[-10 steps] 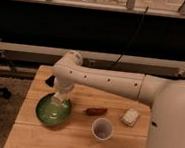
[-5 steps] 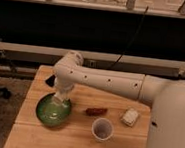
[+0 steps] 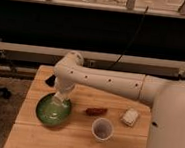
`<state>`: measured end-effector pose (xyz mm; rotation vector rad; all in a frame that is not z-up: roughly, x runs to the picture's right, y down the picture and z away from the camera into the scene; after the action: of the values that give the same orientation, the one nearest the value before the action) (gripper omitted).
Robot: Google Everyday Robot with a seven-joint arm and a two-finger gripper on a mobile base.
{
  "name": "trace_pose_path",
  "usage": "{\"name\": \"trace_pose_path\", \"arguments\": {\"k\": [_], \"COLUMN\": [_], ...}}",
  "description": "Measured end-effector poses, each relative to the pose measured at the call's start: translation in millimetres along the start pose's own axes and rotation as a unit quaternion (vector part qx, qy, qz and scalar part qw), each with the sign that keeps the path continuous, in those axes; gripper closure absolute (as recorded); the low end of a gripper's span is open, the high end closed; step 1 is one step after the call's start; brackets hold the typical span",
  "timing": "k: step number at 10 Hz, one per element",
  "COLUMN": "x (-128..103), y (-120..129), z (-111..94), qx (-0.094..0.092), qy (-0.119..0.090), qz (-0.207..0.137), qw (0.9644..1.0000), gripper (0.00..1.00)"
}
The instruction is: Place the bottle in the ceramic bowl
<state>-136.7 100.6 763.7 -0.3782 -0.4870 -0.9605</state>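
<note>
A green ceramic bowl (image 3: 52,110) sits on the left part of the wooden table (image 3: 78,137). My gripper (image 3: 59,99) reaches down from the white arm (image 3: 105,82) and hangs well above the bowl. A clear bottle (image 3: 57,104) seems to lie under the gripper, pointing down into the bowl. I cannot make out how the gripper stands on it.
A brown snack bar or packet (image 3: 96,111) lies just right of the bowl. A white cup (image 3: 102,128) stands near the front. A small white packet (image 3: 130,117) lies to the right. A dark object (image 3: 50,80) sits at the table's back left.
</note>
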Motion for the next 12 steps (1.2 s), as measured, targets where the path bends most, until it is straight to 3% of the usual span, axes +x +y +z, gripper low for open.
{"name": "trace_pose_path", "arguments": {"k": [2,4,7,9,12], "x": [-1.8,-12.1,-22.1,-29.5,-35.9], "y": [2.0,3.4,3.5,0.0,-2.6], "z": [3.1,12.5,21.4,26.9,33.3], "qx": [-0.006,-0.014,-0.021,-0.025,-0.033], "qy": [-0.004,-0.014,-0.03,-0.039,-0.045], "qz": [-0.006,-0.019,-0.043,-0.059,-0.076], "qw": [1.0,0.9996,0.9984,0.9972,0.9955], "gripper": [0.85,0.71,0.39,0.22,0.2]}}
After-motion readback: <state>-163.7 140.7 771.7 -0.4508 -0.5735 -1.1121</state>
